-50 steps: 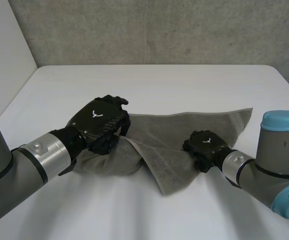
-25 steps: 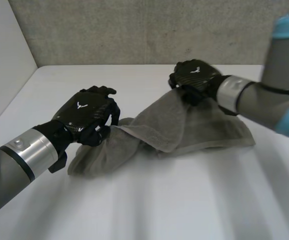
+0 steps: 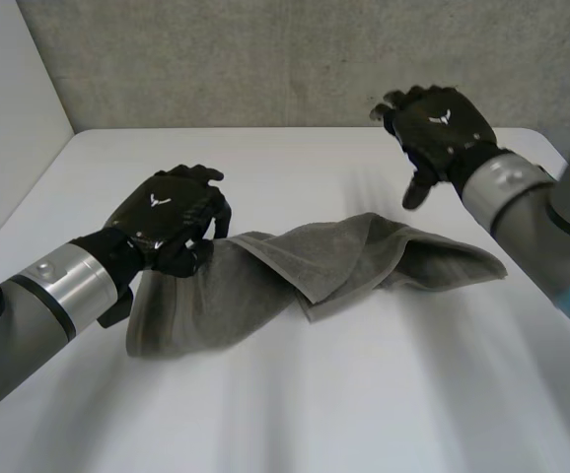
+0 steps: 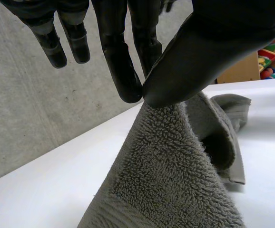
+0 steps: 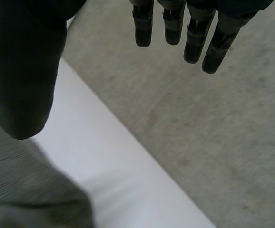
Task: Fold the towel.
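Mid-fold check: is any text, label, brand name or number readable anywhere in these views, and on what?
No words or numbers can be read anywhere.
left hand: a white winged emblem on its back, no letters.
right hand: the same white emblem, no letters.
towel: no tag or print visible.
shelf with coloured bins: too small to tell whether it carries any text.
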`<state>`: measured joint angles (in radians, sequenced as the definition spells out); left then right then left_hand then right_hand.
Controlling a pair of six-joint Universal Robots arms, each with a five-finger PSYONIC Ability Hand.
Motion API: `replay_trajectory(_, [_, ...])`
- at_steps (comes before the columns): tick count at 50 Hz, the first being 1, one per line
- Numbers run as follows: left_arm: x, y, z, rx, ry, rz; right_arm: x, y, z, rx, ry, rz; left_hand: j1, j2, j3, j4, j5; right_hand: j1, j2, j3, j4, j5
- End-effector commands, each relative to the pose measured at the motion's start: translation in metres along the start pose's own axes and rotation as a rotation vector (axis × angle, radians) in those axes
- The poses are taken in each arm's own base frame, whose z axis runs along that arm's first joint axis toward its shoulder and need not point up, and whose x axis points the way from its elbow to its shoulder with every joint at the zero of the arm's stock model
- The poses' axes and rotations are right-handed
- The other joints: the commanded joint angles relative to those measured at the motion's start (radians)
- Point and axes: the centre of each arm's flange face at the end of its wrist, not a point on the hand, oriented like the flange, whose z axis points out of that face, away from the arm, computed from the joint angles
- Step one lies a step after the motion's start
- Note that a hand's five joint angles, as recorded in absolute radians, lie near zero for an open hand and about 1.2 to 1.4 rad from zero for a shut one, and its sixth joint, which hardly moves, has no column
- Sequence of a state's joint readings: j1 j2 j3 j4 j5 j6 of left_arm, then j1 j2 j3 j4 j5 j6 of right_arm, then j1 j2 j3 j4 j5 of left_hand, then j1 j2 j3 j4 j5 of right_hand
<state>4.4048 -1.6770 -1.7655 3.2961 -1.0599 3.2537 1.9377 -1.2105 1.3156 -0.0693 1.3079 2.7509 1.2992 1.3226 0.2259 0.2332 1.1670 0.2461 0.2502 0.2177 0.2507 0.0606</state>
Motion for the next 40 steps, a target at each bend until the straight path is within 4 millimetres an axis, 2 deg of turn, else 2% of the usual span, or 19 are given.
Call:
replay_trajectory(1, [-0.003,0.0,0.003,0.003,-0.004,0.001,-0.032,0.037,-0.043,-0.144,-0.154,0.017,0.097,0.074,-0.051,-0.059,0.055,0.027,0.022,-0.043,-0.076,0.037])
replay_trajectory(2, [-0.004,-0.001,0.003,0.004,-0.007,0.002,-0.032,0.037,-0.043,-0.145,-0.155,0.017,0.097,0.074,-0.051,-0.059,0.055,0.027,0.023,-0.043,-0.076,0.038])
replay_trajectory(4, [-0.004,-0.001,0.004,0.007,-0.008,0.003,-0.043,0.053,-0.053,-0.2,-0.187,0.028,0.097,0.074,-0.051,-0.059,0.055,0.138,0.134,-0.043,-0.076,0.149])
replay_trajectory(5, [-0.004,-0.001,0.004,0.008,-0.008,0.004,-0.043,0.053,-0.053,-0.2,-0.187,0.028,0.097,0.074,-0.051,-0.059,0.055,0.138,0.134,-0.043,-0.076,0.149])
replay_trajectory(7, [-0.005,-0.002,0.005,0.016,-0.01,0.009,-0.053,0.065,-0.059,-0.231,-0.209,0.05,0.097,0.074,-0.051,-0.059,0.055,0.203,0.199,-0.043,-0.076,0.214])
replay_trajectory(10, [-0.008,-0.005,0.009,0.034,-0.015,0.019,-0.063,0.068,-0.061,-0.232,-0.227,0.048,0.097,0.074,-0.051,-0.059,0.055,0.221,0.216,-0.043,-0.076,0.231])
replay_trajectory(12, [-0.01,-0.007,0.012,0.041,-0.018,0.023,-0.086,0.076,-0.064,-0.253,-0.275,0.041,0.097,0.074,-0.051,-0.059,0.055,0.361,0.356,-0.043,-0.076,0.372])
replay_trajectory(19, [-0.021,-0.005,0.024,0.037,-0.051,0.023,-0.096,0.091,-0.065,-0.325,-0.254,0.021,0.097,0.074,-0.051,-0.059,0.055,0.447,0.442,-0.043,-0.076,0.457])
replay_trajectory(28, [-0.03,0.005,0.03,0.006,-0.072,0.005,-0.106,0.103,-0.051,-0.331,-0.28,0.031,0.097,0.074,-0.051,-0.059,0.055,0.183,0.179,-0.043,-0.076,0.194])
replay_trajectory(40, [-0.03,0.009,0.031,-0.003,-0.07,-0.001,-0.123,0.096,-0.032,-0.253,-0.295,0.033,0.097,0.074,-0.051,-0.059,0.055,0.135,0.131,-0.043,-0.076,0.146])
